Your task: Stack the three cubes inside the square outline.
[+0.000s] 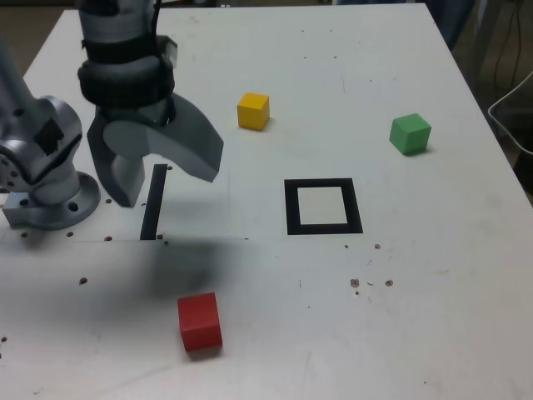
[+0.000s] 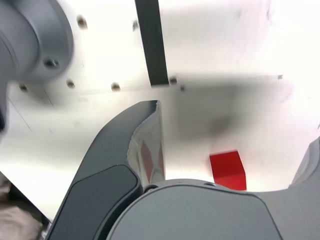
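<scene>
Red cube [image 1: 200,322] sits nearest the desk's [image 1: 433,292] front edge, toward the exterior view's left. Arm reaches down over the left side, beside its base [image 1: 52,193]; hand [image 1: 158,179] hangs above the black strip [image 1: 152,204], jaws spread wide, holding nothing (red cube shows between them in the wrist view [image 2: 227,169]). Square outline [image 1: 323,207] lies mid-desk, unoccupied. Yellow cube [image 1: 253,111] and green cube [image 1: 410,134] sit behind it, well apart.
</scene>
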Controlling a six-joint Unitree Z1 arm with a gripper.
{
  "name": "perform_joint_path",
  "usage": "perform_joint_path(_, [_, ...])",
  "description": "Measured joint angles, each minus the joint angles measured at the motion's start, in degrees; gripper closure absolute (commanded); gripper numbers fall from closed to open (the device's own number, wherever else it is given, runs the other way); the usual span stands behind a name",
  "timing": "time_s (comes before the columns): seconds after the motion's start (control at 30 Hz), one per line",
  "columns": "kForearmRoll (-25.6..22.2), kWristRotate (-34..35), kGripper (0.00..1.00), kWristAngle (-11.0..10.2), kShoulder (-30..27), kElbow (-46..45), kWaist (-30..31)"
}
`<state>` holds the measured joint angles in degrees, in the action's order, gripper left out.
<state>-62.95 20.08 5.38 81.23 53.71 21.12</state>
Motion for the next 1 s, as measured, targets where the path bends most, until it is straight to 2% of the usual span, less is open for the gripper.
perform_joint_path(0.1, [0.6, 5.9, 0.01, 1.1, 0.9, 0.5, 3.5])
perform_joint_path(0.27, [0.7, 15.0, 0.02, 1.7, 2.8, 1.7, 8.9])
perform_joint_path(0.57, [2.4, 24.4, 0.05, 2.0, 7.9, 5.8, 17.4])
perform_joint_path(0.77, [4.3, 28.8, 0.05, 0.8, 11.0, 6.8, 21.9])
perform_joint_path(1.0, [7.0, 29.2, 0.06, 0.4, 15.8, 9.7, 24.3])
